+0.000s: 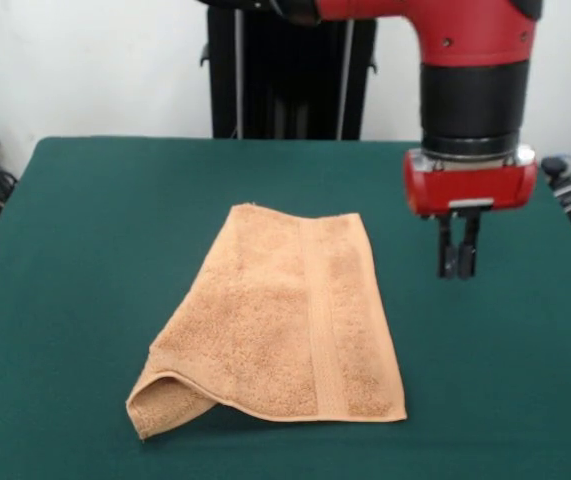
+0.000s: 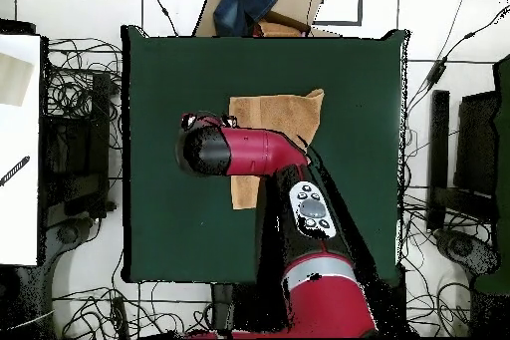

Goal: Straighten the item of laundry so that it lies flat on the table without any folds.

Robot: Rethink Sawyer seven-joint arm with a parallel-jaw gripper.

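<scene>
Front camera looks low across the table (image 1: 85,250); overhead camera looks straight down; both share it.

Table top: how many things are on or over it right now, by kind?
Towels: 1, the peach-orange towel, one near corner folded
Pincers: 1, the pincer, hanging beside the towel, fingers together
Total: 2, on the green table
</scene>
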